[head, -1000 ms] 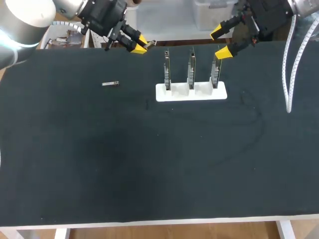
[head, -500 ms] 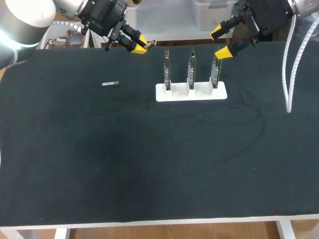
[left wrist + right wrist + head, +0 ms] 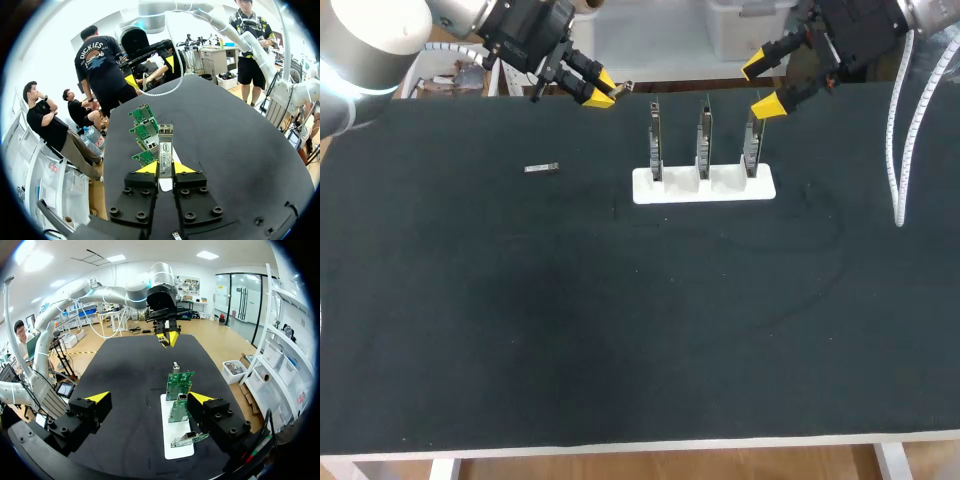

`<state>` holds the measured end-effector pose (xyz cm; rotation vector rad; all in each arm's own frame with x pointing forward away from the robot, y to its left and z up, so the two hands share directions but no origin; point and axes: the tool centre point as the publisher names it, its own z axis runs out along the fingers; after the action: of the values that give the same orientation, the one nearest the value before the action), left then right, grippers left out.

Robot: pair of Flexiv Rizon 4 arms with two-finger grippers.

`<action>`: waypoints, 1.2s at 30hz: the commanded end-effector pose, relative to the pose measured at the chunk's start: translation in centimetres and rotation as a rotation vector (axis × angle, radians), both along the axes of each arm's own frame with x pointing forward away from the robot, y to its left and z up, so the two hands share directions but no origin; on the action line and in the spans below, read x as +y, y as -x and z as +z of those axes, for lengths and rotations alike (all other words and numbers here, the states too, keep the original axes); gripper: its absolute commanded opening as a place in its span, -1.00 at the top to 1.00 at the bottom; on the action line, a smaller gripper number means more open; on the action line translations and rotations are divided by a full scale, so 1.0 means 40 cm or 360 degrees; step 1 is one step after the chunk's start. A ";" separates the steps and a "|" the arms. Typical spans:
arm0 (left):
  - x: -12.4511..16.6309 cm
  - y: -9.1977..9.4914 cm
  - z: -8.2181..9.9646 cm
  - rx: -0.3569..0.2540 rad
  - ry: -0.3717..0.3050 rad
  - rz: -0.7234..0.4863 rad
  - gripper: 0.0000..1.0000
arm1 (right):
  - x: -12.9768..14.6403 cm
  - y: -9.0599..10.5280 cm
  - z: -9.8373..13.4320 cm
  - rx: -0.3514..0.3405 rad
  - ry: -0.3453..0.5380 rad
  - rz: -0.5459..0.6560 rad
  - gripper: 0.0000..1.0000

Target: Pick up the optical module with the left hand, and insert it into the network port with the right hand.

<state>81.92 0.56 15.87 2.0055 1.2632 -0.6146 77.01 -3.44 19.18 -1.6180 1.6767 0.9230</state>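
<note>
Our left end effector (image 3: 602, 92) is at the upper left of the head view, above the back edge of the black table (image 3: 620, 330). Its yellow tips pinch the optical module (image 3: 165, 152), which sticks out ahead of them. Our right end effector (image 3: 762, 86) is at the upper right, spread wide and holding nothing. Three green boards (image 3: 704, 140) stand upright in a white stand (image 3: 704, 186) in the upper middle. A small metal piece (image 3: 541, 168) lies to its left.

Three upright boards (image 3: 704, 138) on white stand (image 3: 680, 187) block mid-back. Wide open mat (image 3: 620, 330) in front. Small part (image 3: 541, 168) lying left, cable (image 3: 892, 160) dangling far right.
</note>
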 end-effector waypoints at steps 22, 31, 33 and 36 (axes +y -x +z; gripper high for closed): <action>-0.050 -0.018 0.024 0.0139 0.0547 0.0323 1.00 | 0.001 -0.002 0.000 0.0001 0.0000 0.0001 -1.00; -0.113 -0.040 0.059 0.0092 0.0610 0.0256 1.00 | 0.001 -0.002 0.000 0.0001 0.0000 0.0001 -1.00; -0.126 -0.042 0.066 0.0086 0.0635 0.0220 1.00 | 0.001 -0.002 0.000 0.0001 0.0000 0.0001 -1.00; -0.131 -0.042 0.069 0.0079 0.0643 0.0200 1.00 | 0.001 -0.002 0.000 0.0001 0.0000 0.0001 -1.00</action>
<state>83.17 -4.54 18.84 1.5747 1.1792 -0.7882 77.01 -3.44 19.18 -1.6180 1.6767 0.9230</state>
